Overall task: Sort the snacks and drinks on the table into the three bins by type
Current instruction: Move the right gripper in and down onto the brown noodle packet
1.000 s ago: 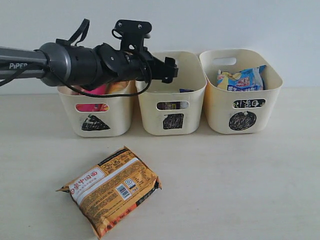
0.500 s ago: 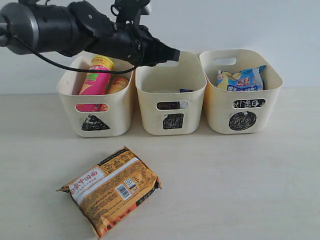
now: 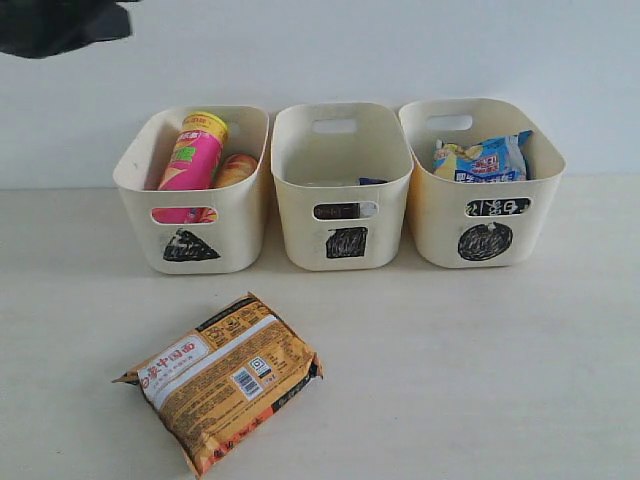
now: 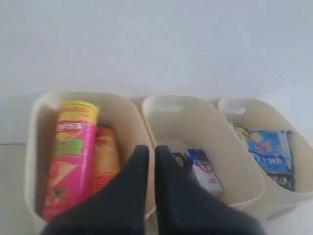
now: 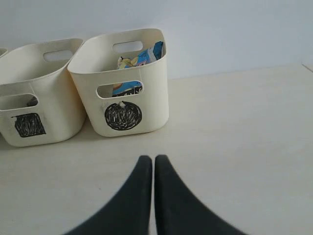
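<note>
Left gripper (image 4: 150, 150): its two black fingers were pressed together with nothing between them; in its own camera the tips lay over the rims where the triangle bin meets the square bin.
Left arm (image 3: 55, 25): only a dark piece showed, in the upper left corner of the exterior frame.
Right gripper (image 5: 152, 159): clenched and empty, over bare table (image 3: 480, 380) in front of the circle bin.
Triangle bin (image 3: 140, 215): left end of the row along the upper half of the exterior frame; it held a pink tube (image 3: 190, 155) with a yellow lid and an orange tube (image 3: 235, 170), side by side and leaning back.
Square bin (image 3: 300, 215): middle of the row; small dark blue and white packets (image 4: 201, 165) lay on its floor.
Circle bin (image 3: 430, 220): right end; a blue noodle packet (image 3: 485, 158) stood on edge inside.
Orange-brown noodle packet (image 3: 222, 378): flat on the table, lower left of centre in the exterior frame, well in front of the bins, with neither gripper on it.
</note>
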Controlling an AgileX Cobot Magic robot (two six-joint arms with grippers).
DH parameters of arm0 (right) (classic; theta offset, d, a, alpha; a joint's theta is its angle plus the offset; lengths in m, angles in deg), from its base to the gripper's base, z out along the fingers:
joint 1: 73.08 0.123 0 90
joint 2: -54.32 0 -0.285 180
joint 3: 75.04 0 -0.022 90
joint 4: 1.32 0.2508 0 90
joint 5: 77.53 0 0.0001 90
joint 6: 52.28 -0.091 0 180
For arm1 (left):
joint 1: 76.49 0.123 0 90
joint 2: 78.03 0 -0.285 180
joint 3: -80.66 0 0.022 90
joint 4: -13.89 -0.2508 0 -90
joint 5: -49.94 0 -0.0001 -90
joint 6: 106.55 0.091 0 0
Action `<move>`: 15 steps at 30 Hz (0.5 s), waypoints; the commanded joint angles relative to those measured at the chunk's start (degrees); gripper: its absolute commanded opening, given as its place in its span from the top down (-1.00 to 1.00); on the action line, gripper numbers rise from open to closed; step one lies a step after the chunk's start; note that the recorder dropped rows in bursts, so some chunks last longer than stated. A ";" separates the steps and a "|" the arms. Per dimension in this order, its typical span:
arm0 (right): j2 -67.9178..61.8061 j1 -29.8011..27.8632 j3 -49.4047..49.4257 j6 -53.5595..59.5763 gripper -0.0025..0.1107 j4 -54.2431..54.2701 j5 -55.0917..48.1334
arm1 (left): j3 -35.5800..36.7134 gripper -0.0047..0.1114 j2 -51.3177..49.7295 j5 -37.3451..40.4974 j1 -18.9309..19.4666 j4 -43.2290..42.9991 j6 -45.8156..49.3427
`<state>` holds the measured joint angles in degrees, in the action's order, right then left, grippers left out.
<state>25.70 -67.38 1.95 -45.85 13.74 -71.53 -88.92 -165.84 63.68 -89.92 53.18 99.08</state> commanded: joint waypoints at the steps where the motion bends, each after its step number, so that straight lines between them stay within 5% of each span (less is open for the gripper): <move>1: 0.08 0.13 0.23 0.16 0.96 -0.35 0.23 | 12.83 0.84 12.18 -8.73 3.81 2.98 -0.61; 10: 0.08 0.13 0.23 0.06 0.96 -0.35 -0.21 | 39.11 0.84 41.08 -17.44 4.26 3.77 -0.77; 15: 0.08 0.13 0.23 -1.44 0.96 -0.35 0.32 | 45.21 0.84 51.90 -14.83 4.26 3.77 -0.77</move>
<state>25.70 -67.38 1.95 -46.15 13.74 -71.64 -46.20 -118.52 47.80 -85.74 56.30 98.95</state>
